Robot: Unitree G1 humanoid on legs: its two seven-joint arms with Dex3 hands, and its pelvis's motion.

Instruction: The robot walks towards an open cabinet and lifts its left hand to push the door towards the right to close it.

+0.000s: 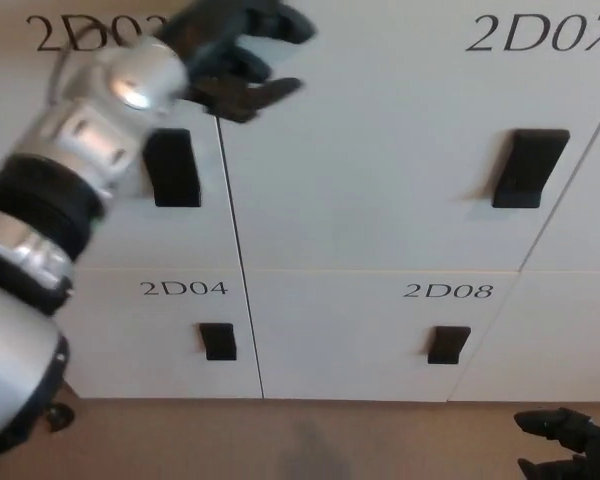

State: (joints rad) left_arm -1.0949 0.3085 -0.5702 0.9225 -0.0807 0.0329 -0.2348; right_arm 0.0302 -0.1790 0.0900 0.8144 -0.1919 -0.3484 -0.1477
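White cabinet doors fill the head view, marked 2D03, 2D07, 2D04 and 2D08. My left hand [238, 58] is raised at the top, fingers apart and holding nothing, its fingertips just past the seam between the 2D03 door [180, 230] and the 2D07 door [380, 150], in front of the 2D07 door. The silver and black left forearm [60, 190] runs up from the lower left and hides part of the 2D03 label. The 2D07 door lies roughly flush with its neighbours. My right hand [570, 442] shows low at the bottom right corner, fingers apart, away from the doors.
Black handles sit on each door: 2D03 handle [172, 168], 2D07 handle [530, 168], 2D04 handle [218, 341], 2D08 handle [448, 344]. Beige floor [310, 440] lies below the lower doors.
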